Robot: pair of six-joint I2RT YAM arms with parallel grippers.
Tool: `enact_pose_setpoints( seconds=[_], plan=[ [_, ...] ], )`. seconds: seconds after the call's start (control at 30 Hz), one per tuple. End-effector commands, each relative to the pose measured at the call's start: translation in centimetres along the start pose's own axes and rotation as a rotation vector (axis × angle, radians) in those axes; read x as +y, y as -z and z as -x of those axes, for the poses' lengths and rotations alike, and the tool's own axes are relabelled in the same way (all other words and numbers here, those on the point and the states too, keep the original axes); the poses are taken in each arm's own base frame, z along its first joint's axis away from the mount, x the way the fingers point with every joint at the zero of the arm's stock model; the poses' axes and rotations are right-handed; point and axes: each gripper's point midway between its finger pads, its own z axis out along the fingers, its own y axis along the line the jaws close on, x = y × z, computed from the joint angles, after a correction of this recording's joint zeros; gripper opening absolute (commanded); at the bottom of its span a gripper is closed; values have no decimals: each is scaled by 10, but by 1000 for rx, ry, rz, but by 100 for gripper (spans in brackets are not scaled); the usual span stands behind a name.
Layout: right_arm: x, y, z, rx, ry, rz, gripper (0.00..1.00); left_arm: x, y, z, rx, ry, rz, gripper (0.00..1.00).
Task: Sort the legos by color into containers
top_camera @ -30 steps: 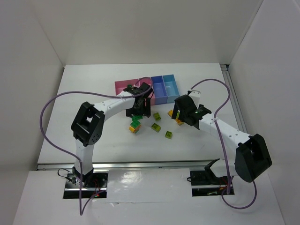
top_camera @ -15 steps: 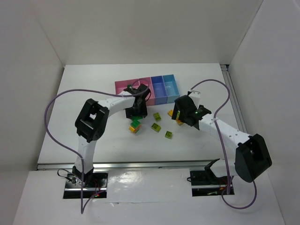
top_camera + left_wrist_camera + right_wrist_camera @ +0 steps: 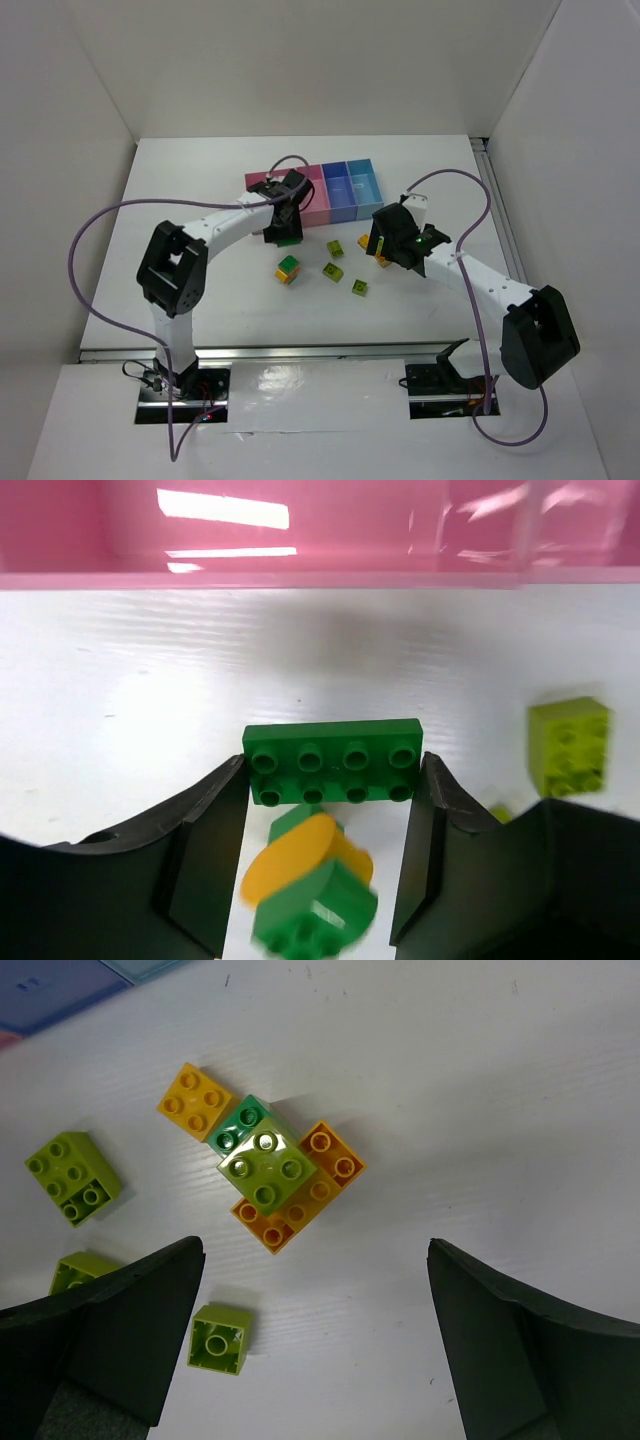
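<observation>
The left gripper [image 3: 335,776] pinches a dark green brick [image 3: 335,762], likely for the pink bin [image 3: 300,530] just ahead; the right gripper [image 3: 312,1255] hangs wide above stacked bricks [image 3: 275,1172].

A white table [image 3: 200,200] with a faintly ribbed surface fills the middle of the overhead view. Plain white walls enclose it: a back wall [image 3: 320,60], a left panel [image 3: 60,150] and a right panel [image 3: 580,150]. A metal rail [image 3: 320,352] runs along the near edge, with a glossy white ledge [image 3: 320,385] just in front of it. A second rail [image 3: 500,215] lines the right edge.
</observation>
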Motion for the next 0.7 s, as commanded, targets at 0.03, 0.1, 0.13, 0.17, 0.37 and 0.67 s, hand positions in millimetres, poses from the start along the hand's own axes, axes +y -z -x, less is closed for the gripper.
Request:
enact_pose_setpoints(
  seconds=[0.03,0.1,0.13,0.17,0.37,0.67],
  plan=[
    [9,7,13,-42,-15,31,100,9,64,60,-182,6,-3,40],
    [9,7,13,-42,-15,31,100,14,64,76,-200,8,12,40],
    [9,7,13,-42,-15,31,100,17,64,81,-201,4,19,40],
    [9,7,13,-42,-15,31,100,23,62,94,-216,32,33,41],
    [4,12,14,-49,-16,25,100,27,20,140,-207,79,14,52],
    [-9,25,23,-83,-12,-12,100,18,36,147,-216,-38,-60,90]
  ],
)
